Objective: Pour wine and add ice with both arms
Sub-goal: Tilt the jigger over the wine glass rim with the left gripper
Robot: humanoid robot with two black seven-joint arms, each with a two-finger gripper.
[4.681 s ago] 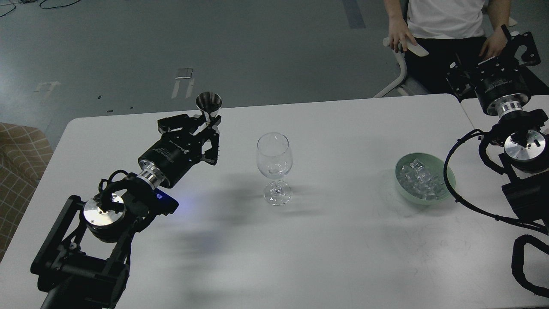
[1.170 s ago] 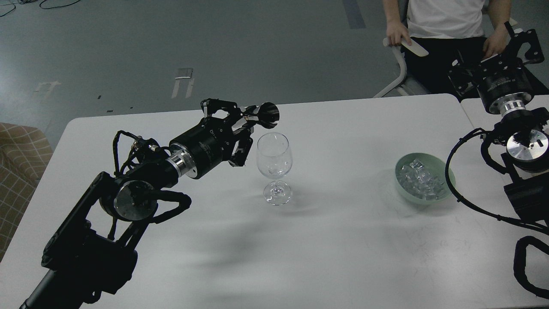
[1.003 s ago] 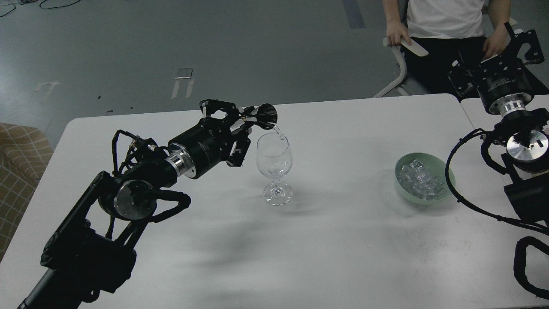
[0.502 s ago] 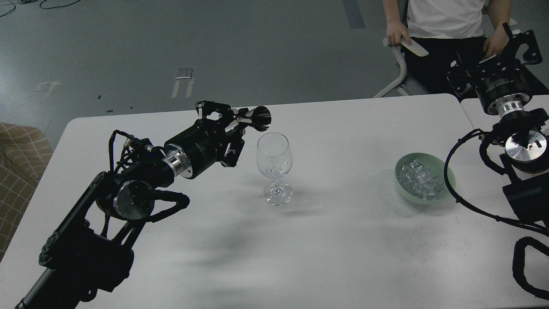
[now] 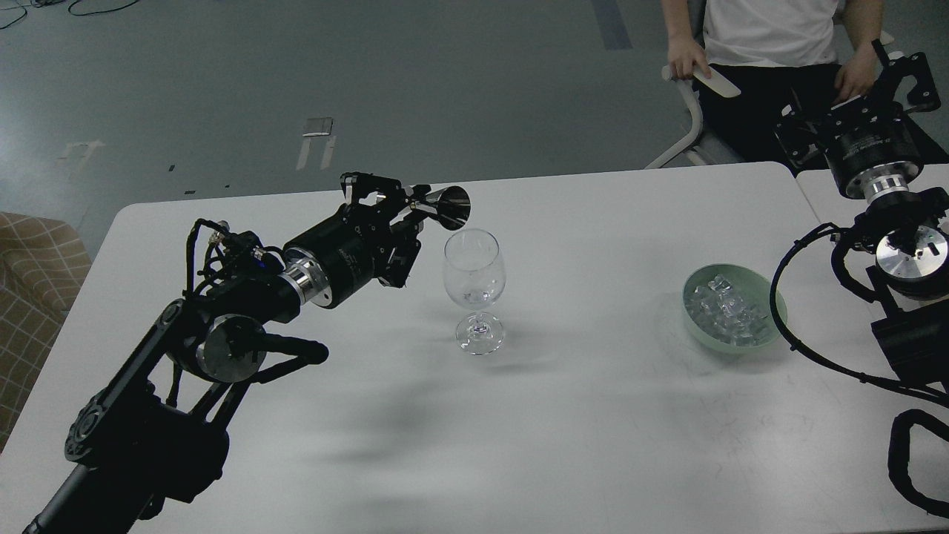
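A clear stemmed wine glass [image 5: 474, 285] stands upright at the middle of the white table [image 5: 563, 415]. A little clear wine [image 5: 473, 298] lies in the bottom of its bowl. My left gripper [image 5: 404, 210] is shut on a small metal jigger cup [image 5: 449, 207], held on its side just up and left of the glass rim, its mouth facing right. Clear ice cubes [image 5: 725, 309] are heaped in a pale green bowl [image 5: 768, 297] at the right. My right gripper [image 5: 901, 70] is raised at the far right beyond the table edge; its fingers are not clear.
A seated person in a white shirt [image 5: 771, 30] is behind the table at the back right, close to my right arm. A plaid seat [image 5: 33, 267] stands at the left edge. A second table top [image 5: 823, 193] adjoins at the right.
The left gripper tipped the jigger over the glass and liquid ran in a second ago. It has since drawn back a little to the left, jigger still on its side. The right arm barely moved.
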